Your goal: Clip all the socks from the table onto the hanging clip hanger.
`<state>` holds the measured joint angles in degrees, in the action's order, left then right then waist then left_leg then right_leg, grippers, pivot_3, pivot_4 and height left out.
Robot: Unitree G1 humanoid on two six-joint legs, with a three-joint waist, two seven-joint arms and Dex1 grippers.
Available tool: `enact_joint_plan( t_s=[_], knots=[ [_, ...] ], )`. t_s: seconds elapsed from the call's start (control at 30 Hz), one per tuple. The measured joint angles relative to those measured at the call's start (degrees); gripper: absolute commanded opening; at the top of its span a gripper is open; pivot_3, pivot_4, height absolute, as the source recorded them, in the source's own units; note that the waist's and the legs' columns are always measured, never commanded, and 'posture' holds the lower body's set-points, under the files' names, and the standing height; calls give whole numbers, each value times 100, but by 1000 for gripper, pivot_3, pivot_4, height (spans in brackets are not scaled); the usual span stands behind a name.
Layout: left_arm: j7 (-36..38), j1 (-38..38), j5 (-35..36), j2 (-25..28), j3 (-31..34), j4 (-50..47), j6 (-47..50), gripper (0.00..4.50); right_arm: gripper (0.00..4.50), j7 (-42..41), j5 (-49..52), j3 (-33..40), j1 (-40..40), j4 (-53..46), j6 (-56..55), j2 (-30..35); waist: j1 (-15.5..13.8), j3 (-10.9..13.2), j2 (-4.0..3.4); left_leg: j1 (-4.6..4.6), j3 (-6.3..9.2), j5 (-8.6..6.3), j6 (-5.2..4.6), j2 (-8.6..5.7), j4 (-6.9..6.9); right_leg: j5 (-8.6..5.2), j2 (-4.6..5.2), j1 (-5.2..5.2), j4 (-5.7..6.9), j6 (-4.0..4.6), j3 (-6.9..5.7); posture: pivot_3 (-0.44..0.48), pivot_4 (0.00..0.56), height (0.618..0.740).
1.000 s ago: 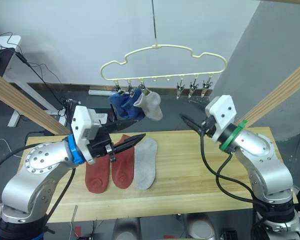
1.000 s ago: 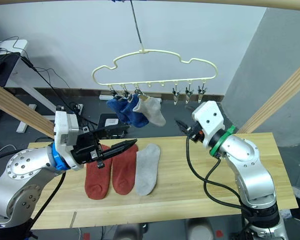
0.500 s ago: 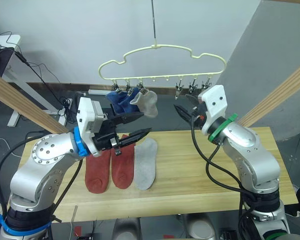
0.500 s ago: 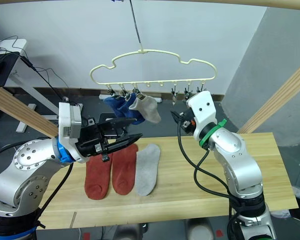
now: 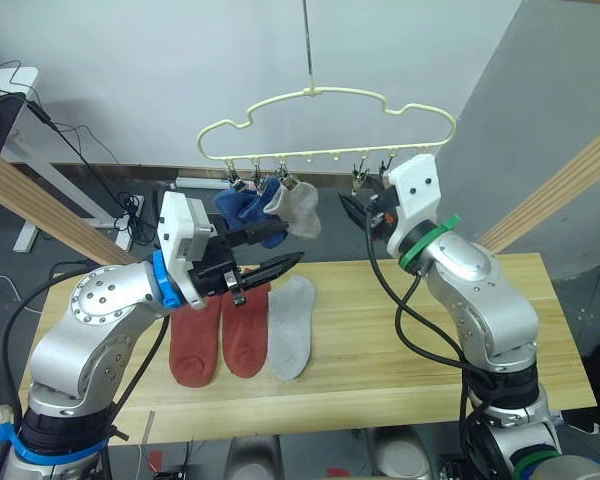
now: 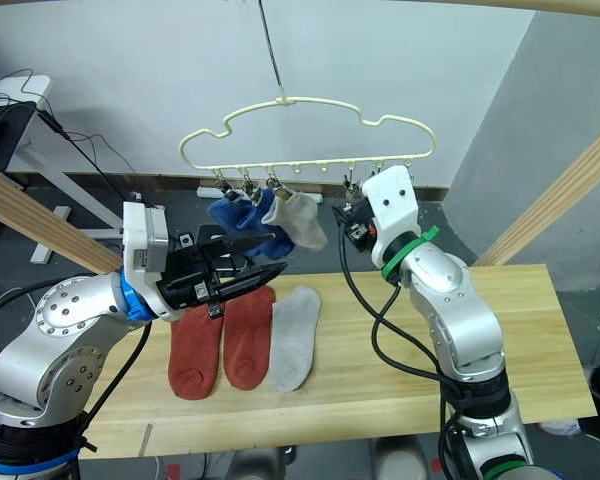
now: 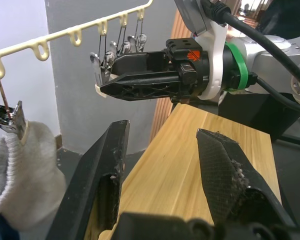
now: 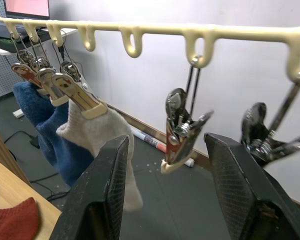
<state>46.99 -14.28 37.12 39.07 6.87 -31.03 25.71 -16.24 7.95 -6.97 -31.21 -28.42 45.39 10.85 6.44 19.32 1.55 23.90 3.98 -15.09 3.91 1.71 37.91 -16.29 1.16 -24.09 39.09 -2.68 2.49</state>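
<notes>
- Over the last second our right claw [image 8: 167, 165] has moved sideways to an empty clip [image 8: 179, 131], fingers spread around it.
- Our left claw [image 5: 276, 250] hovers spread, empty.
- Three socks [image 5: 245, 325] wait at seven o'clock below the hanger [image 5: 325, 125]; three hang.

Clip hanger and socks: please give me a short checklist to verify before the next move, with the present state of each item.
1. Right gripper open, empty clip between its fingers: ok.
2. Left gripper open and empty, no sock ready for the clip: not ok.
3. Two blue socks and one grey sock already hang on the clip hanger: ok.
4. Two red socks and one grey sock lie flat on the table, unclipped: not ok.
</notes>
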Motion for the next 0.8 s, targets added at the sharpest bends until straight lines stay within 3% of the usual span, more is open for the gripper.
enact_joint_plan(
  t_s=[0.8],
  knots=[
    [33,-6,-129,-58,-99,201,-59,2343,2482,432,7,-55,-343,406,-133,-742,6,-6,0,-1,-1,3,1,0,7,2,0,-2,19,3,0,-191,279,740]
  ],
)
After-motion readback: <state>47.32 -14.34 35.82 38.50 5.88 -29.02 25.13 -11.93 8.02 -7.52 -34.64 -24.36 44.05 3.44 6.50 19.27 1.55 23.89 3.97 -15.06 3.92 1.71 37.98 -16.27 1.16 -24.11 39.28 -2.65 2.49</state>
